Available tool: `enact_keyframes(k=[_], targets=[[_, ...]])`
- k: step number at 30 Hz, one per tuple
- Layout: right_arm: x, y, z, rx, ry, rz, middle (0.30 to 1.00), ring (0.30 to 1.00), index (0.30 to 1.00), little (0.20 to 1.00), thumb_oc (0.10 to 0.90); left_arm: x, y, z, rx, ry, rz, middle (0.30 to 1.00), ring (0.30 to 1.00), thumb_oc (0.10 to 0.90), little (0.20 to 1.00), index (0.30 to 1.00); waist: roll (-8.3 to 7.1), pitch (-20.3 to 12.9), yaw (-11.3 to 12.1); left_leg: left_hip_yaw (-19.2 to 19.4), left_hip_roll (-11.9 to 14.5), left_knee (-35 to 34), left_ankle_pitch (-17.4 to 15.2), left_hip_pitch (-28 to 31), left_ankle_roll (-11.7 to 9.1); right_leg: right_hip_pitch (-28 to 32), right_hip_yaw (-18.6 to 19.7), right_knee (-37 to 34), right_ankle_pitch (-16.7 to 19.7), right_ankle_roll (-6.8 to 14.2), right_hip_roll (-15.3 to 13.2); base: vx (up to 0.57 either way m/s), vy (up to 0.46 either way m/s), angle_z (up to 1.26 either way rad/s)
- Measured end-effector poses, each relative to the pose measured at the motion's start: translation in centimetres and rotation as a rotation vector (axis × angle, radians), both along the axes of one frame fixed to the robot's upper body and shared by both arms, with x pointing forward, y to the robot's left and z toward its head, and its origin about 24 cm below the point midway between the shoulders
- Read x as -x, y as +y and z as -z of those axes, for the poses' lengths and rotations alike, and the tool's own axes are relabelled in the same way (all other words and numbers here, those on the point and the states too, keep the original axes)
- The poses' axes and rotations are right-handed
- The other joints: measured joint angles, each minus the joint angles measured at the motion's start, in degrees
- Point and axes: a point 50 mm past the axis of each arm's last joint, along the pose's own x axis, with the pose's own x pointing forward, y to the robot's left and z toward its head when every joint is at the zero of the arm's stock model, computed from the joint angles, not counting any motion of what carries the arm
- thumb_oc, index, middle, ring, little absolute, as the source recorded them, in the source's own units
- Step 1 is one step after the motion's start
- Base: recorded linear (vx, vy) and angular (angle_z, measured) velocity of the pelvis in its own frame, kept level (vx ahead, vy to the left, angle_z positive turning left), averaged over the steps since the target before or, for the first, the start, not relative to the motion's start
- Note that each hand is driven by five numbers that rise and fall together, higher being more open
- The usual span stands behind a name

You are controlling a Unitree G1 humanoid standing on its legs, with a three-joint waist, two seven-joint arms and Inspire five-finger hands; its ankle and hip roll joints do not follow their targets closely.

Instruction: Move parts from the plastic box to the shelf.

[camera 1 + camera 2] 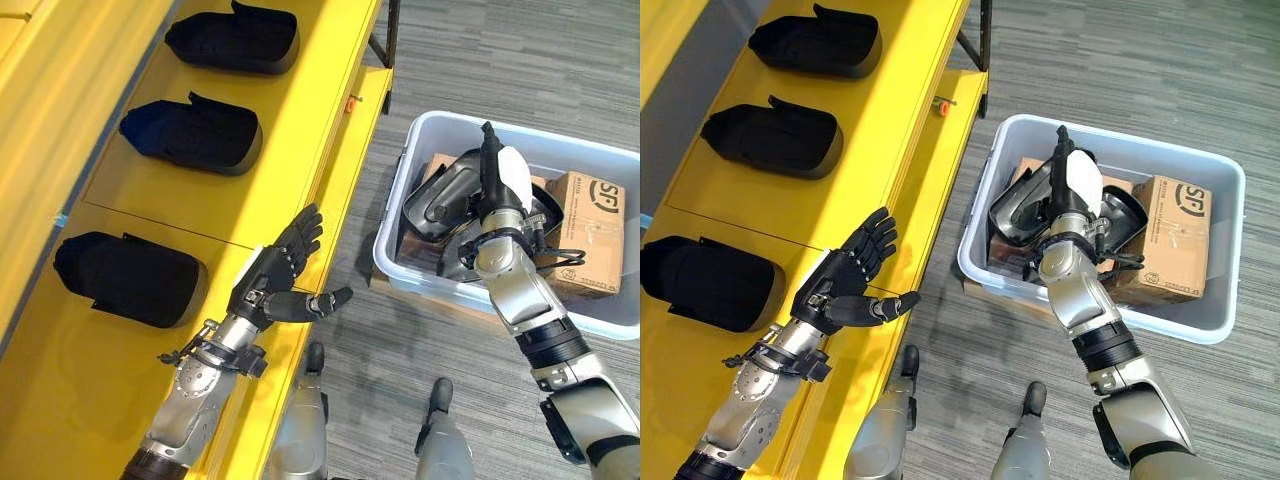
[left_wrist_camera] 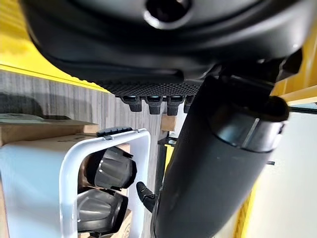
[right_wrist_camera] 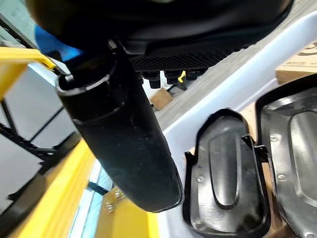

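while left hand (image 1: 268,280) spread over shelf (image 1: 300,130), right hand (image 1: 497,185), fingers straight, above plastic box (image 1: 420,140)

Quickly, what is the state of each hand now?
Left hand: open, holding nothing, above the yellow shelf.
Right hand: open, over the parts in the plastic box.

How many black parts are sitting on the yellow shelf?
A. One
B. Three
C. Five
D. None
B: three black moulded plastic parts lie in a row on the yellow metal shelf: one at the far end, one in the middle and one nearest the robot.
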Motion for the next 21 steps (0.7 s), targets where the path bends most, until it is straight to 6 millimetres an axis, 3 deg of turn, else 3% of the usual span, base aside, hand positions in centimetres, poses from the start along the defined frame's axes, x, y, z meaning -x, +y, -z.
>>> enact_keyframes(k=[2, 14, 21], targets=[[0.0, -0.4, -0.3, -0.022, -0.024, 0.015, 1.000, 1.000, 1.000, 1.000, 0.900, 0.0, 0.1, -0.2, 0.001, -0.006, -0.004, 1.000, 1.000, 0.900, 1.000, 1.000, 1.00, 0.48, 0.12, -0.14, -0.04, -0.01, 0.00, -0.10, 0.00, 0.02, -0.20, -0.02, 0.01, 0.01, 0.00, -0.02, 0.041, 0.03], [-0.1, -0.1, -1.9, -0.018, -0.091, -0.005, 1.000, 1.000, 1.000, 1.000, 0.900, 0.0, 0.3, -1.1, 0.052, -0.034, -0.023, 1.000, 1.000, 0.900, 1.000, 1.000, 3.41, 1.62, 0.10, -0.06, -1.77, 0.21, 0.38, -2.96, 0.65, -3.30, 0.09, 1.00, 0.07, 0.12, -1.69, -0.01, 0.030, 0.01], [-0.3, 1.8, -1.1, -0.005, -0.060, -0.066, 1.000, 1.000, 1.000, 1.000, 0.900, -0.2, 0.3, -1.3, 0.057, -0.040, -0.038, 1.000, 1.000, 0.900, 1.000, 1.000, 3.42, 2.24, -0.03, 0.48, -1.76, 1.30, 0.35, -5.09, 0.77, -6.43, 0.80, 2.96, 0.02, 0.15, -1.87, -0.01, 0.007, -0.05]])
